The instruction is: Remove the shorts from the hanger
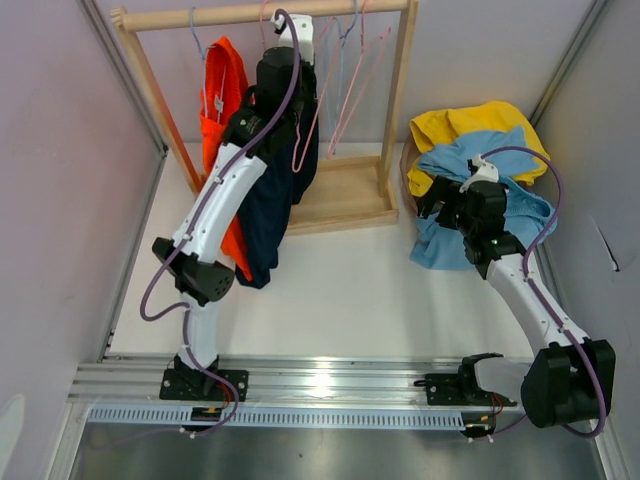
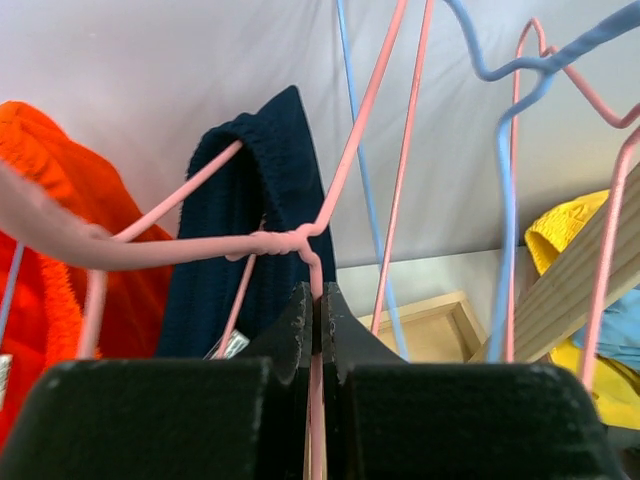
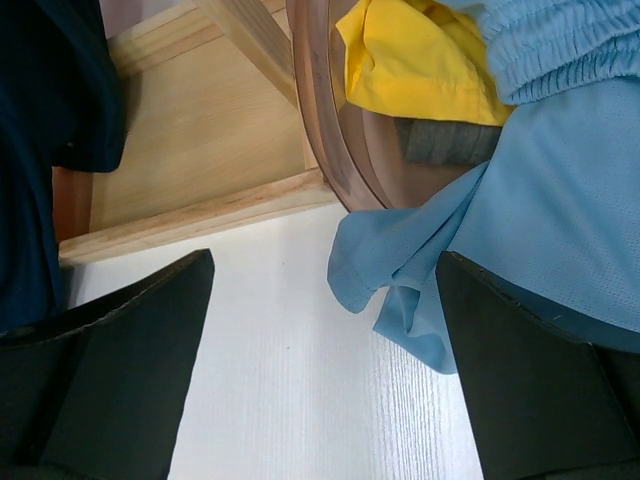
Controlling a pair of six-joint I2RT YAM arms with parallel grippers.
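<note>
Dark navy shorts [image 1: 268, 215] [image 2: 262, 195] hang over a pink wire hanger [image 2: 190, 247] at the wooden rack. My left gripper [image 2: 318, 300] is raised to the rack and shut on that hanger's wire, just below the twisted neck; the wire runs straight down between the two black fingers. The shorts drape on the hanger's arm, left of the fingers. My right gripper [image 1: 432, 205] [image 3: 325, 265] hovers open over the white table, nothing between its fingers, with the edge of light blue shorts [image 3: 520, 210] beside its right finger.
Orange shorts [image 1: 222, 90] [image 2: 40, 210] hang left of the navy pair. Several empty pink and blue hangers [image 1: 345, 85] hang on the rack rail [image 1: 230, 14]. A round wooden basket [image 3: 318, 120] at the right holds yellow [image 1: 465, 120] and light blue clothes. Walls close both sides.
</note>
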